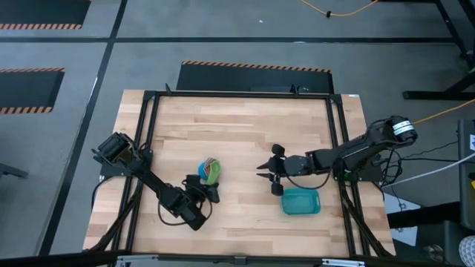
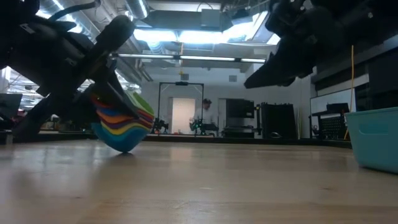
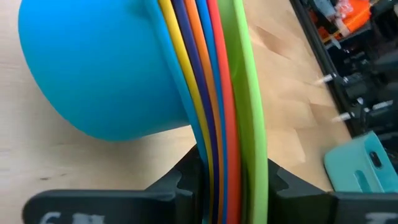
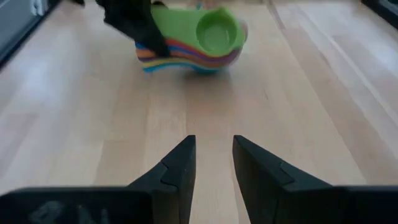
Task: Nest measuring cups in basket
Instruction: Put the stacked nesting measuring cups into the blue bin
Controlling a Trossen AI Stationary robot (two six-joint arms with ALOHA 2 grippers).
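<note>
Nested measuring cups [image 1: 210, 171] clamped by handles in left gripper [image 1: 208, 190], well apart from basket [image 1: 300, 201].
Light, stiff, slick plastic; best held at stacked handles. Right gripper [image 1: 269, 169] near basket, slightly parted, empty.

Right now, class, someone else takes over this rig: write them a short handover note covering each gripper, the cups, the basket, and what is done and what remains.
Left gripper: shut on the handles of the nested measuring cups, the stack tilted with the light blue cup touching the table.
Right gripper: open, empty, hanging above the table just beside the basket.
Done: the cups are nested together.
Left: carry the stack over and set it in the basket, which looks empty.
</note>
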